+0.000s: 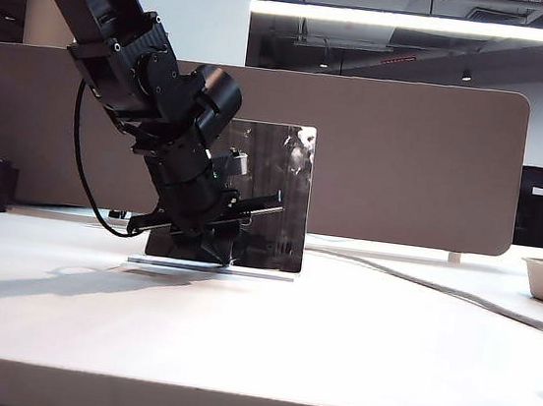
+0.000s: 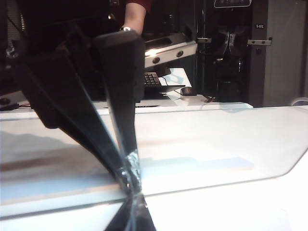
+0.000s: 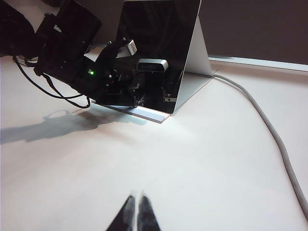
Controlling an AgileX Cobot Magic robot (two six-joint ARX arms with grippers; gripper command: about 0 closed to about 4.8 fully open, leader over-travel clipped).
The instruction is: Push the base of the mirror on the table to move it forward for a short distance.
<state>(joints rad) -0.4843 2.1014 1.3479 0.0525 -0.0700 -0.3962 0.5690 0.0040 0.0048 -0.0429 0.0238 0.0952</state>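
The mirror (image 1: 270, 195) stands near the middle of the table (image 1: 333, 349), in front of a big beige divider (image 1: 415, 161). Its thin white base (image 1: 253, 274) lies flat on the table, with its long side running left to right.

The left gripper (image 1: 214, 251) is down low, right at the mirror's foot — its fingers (image 2: 126, 166) are pressed together, with the tips at the bottom edge of the glass, touching it or very nearly. The right gripper (image 3: 136, 214) hangs well away over bare table, its fingers also pressed together, and it holds nothing.

So the left arm is much nearer. The base lies straight ahead of its fingertips — a short, gentle push should slide it along.
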